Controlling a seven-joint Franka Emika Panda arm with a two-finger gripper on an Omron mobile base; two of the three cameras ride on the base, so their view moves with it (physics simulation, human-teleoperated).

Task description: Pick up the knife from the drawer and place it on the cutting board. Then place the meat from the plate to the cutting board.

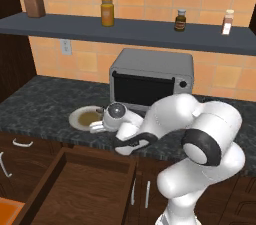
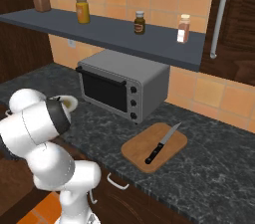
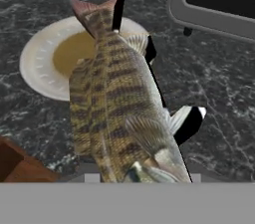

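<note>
The meat (image 3: 119, 103), a striped brownish fish-like piece, rises from between my fingers, head end nearest the camera. It hangs just above the round white plate (image 3: 40, 63) with a brownish centre, and its tail reaches over the plate. My gripper (image 1: 100, 125) is shut on it at the plate's (image 1: 80, 117) right edge; the fingertips are hidden behind the meat. The black-handled knife (image 2: 160, 146) lies diagonally on the light wooden cutting board (image 2: 172, 151), far to the right on the counter. The dark wooden drawer (image 1: 85, 184) stands pulled open below the plate.
A grey toaster oven (image 1: 150, 81) stands on the dark speckled counter just behind the plate, between it and the cutting board. A shelf (image 1: 125, 31) with several jars runs above. Narrower closed drawers with silver handles (image 1: 22, 143) sit under the counter.
</note>
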